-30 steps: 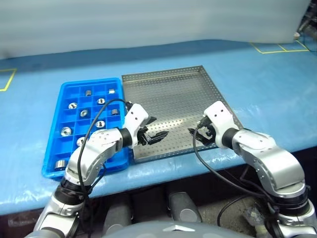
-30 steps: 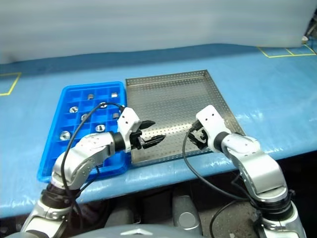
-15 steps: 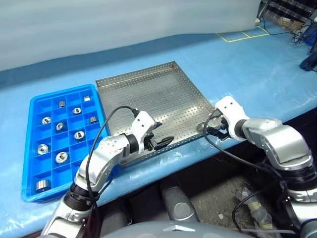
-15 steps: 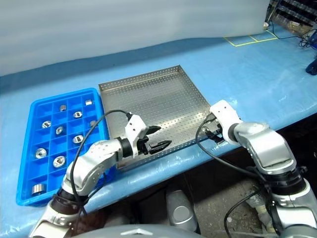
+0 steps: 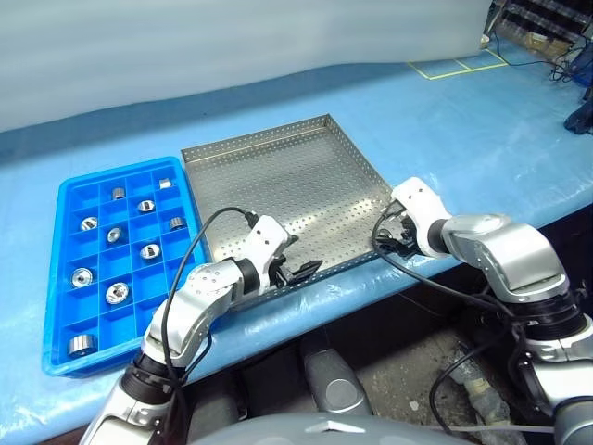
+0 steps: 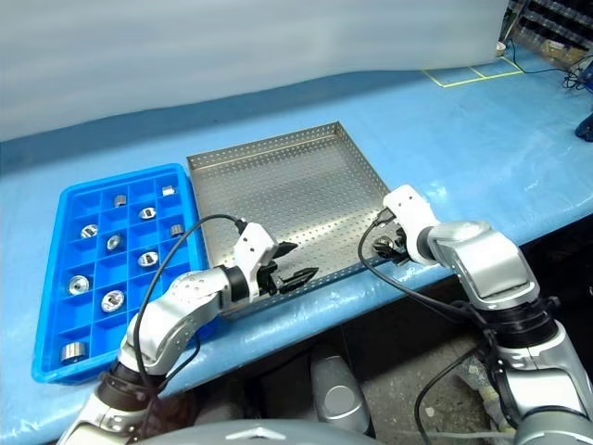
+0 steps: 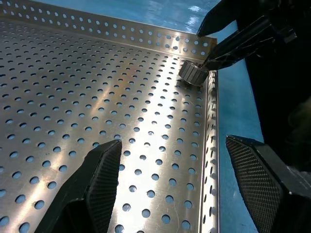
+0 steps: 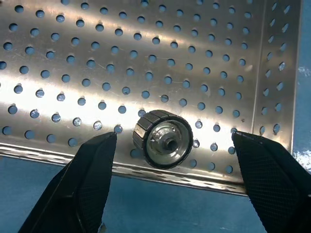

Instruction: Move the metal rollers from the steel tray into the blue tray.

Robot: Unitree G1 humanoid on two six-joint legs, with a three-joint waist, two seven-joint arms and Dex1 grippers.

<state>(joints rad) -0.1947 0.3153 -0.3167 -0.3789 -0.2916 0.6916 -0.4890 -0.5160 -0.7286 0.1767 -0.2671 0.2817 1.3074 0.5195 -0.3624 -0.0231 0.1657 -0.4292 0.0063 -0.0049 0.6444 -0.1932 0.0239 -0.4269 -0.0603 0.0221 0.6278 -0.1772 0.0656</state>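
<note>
Right gripper (image 8: 167,187): fingers spread, straddling one metal roller (image 8: 163,138) in the steel tray's (image 5: 278,176) near right corner
Left gripper (image 5: 298,272): fingers apart, empty; over tray's near edge
Blue tray (image 5: 56,278): ten rollers (image 5: 117,293) in compartments

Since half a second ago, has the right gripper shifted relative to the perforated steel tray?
Yes, slightly. The right gripper has crept left along the perforated steel tray's near right corner, and its open fingers now straddle the last small silver metal roller.
</note>
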